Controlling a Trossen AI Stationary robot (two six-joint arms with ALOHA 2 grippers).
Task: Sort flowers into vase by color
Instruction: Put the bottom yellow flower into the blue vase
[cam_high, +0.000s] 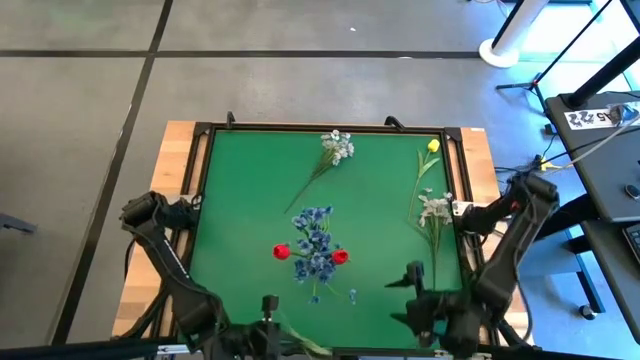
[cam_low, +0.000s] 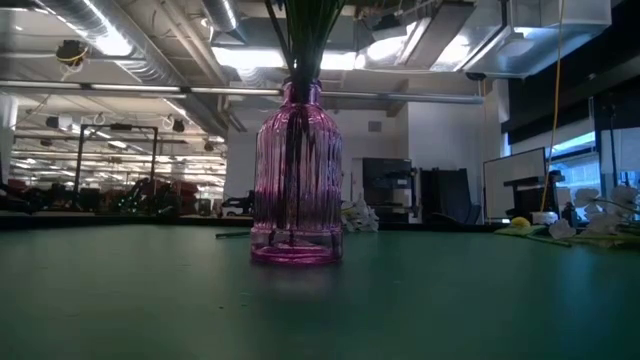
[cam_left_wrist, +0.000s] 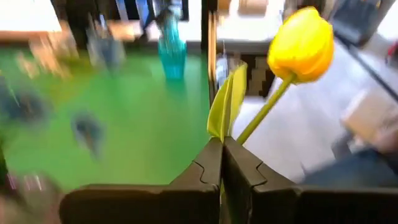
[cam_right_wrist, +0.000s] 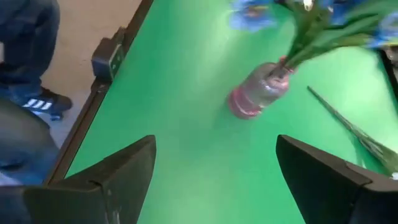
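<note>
A yellow tulip (cam_left_wrist: 301, 43) is clamped by its stem in the left hand (cam_left_wrist: 222, 163) — the right hand (cam_right_wrist: 214, 171) is spread wide above the table (cam_right_wrist: 186, 93), near the vase (cam_right_wrist: 258, 92).

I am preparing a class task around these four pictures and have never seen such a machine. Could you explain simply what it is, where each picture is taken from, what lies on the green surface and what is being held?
It is a robot with two dark arms at a green-topped table. One picture looks straight down, one looks level across the table, and two come from cameras on the wrists.

In the middle stands a ribbed pink glass vase holding blue blossom sprays and two red tulip buds. Lying loose are a whitish spray, a yellow tulip and a second whitish spray.

The left gripper is shut on the stem of another yellow tulip bud. The right gripper is open and empty, near the table's right front corner.
</note>
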